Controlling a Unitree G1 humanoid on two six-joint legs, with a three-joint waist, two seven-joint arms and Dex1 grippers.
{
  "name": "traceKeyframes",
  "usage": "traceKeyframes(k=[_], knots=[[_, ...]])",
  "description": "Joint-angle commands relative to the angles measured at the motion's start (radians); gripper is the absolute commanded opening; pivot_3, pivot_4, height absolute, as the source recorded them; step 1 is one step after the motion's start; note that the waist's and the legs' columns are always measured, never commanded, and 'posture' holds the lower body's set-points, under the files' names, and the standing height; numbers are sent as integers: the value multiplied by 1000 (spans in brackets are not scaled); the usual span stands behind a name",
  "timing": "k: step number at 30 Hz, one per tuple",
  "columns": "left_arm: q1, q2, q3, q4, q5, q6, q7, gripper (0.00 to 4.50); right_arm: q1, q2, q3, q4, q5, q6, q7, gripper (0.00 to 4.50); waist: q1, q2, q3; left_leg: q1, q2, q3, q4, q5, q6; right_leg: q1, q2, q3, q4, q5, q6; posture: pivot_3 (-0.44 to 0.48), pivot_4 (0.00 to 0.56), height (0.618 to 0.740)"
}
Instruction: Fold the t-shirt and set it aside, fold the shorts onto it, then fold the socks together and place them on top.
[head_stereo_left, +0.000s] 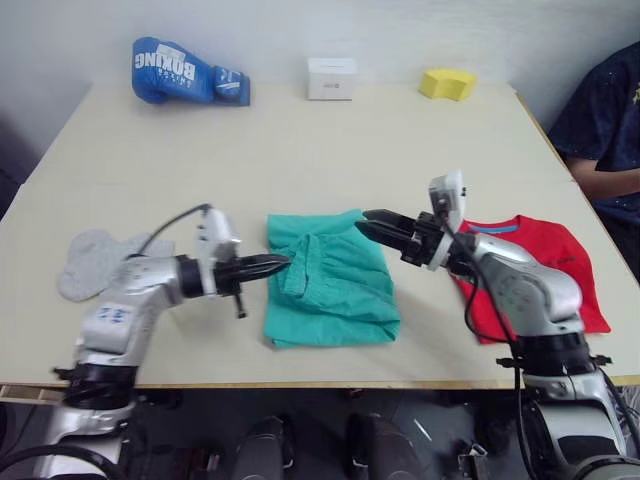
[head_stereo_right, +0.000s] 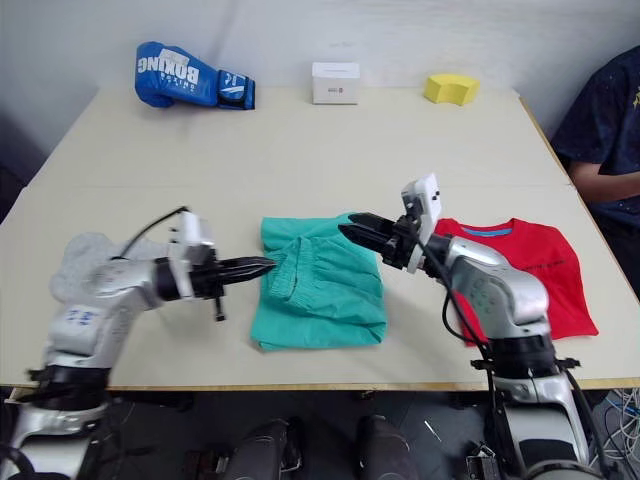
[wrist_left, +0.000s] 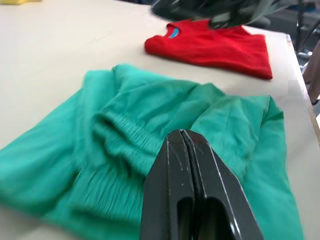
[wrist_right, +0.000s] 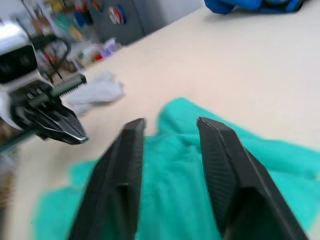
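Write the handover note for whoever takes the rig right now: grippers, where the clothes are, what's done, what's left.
Left gripper: shut, empty, tips at the waistband edge of the shorts.
Right gripper: open, empty, over the shorts' far corner.
T-shirt: folded, set aside on the robot's right, near the person's sleeve.
Shorts: partly folded, rumpled, mid-table near the front edge, apart from the t-shirt.
Socks: loose on the robot's left, untouched.
Done: the t-shirt.
Left: finish folding the shorts and put them on the t-shirt, then fold the socks together and set them on top.
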Motion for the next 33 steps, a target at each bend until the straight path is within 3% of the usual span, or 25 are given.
traceKeyframes(k=[1,4,8,13,15,18,21,24,28,33], knots=[[-15,-20,-64,52,95,-37,59,0,-79,12,153,202,-234,-286,172,201,-7,0,0,0,1,3,0,0,0,-1,2,0,2,0,0,0,150,740],[-20,-46,-77,89,125,-29,109,0,-144,65,177,337,-279,-388,261,24,-10,-1,1,1,5,7,1,1,-1,-3,7,0,2,0,1,0,150,740],[37,-7,-173,59,196,34,97,0,-224,124,163,616,-360,-547,288,24,-9,-1,1,2,7,7,7,1,-2,-2,8,1,5,0,1,0,150,740],[96,0,-190,41,213,49,120,0,-326,160,74,913,-411,-672,147,24,-8,-1,1,4,6,5,7,-2,-3,0,4,7,7,0,0,0,150,740],[92,-7,-179,46,206,42,124,0,-351,154,37,980,-426,-690,59,24,-8,-1,1,4,6,5,7,-2,-4,-1,3,8,9,0,-1,0,150,740],[63,-9,-174,85,218,3,122,0,-354,131,-2,1002,-430,-722,56,24,-7,-1,1,5,6,5,7,-2,-5,-1,3,7,10,-1,-2,0,150,740],[23,-38,-136,105,186,-42,123,0,-320,108,-72,905,-353,-718,195,24,-4,-1,1,5,6,4,8,-1,-5,-1,3,7,10,-1,-2,0,150,740],[-26,-73,-74,92,113,-21,120,0,-190,76,-90,603,-243,-580,361,24,1,-1,1,4,6,3,8,-1,-4,0,3,6,11,-1,-2,0,150,740],[-78,-96,-58,120,116,-23,133,0,27,59,-60,216,-198,-416,327,24,3,-1,1,2,6,0,9,-2,-5,0,3,4,10,-1,-2,0,150,740],[-114,-119,-120,257,215,-74,162,0,234,71,9,49,-294,-429,238,24,1,-1,1,3,5,1,9,-2,-4,1,2,3,11,-1,-2,0,150,740]])
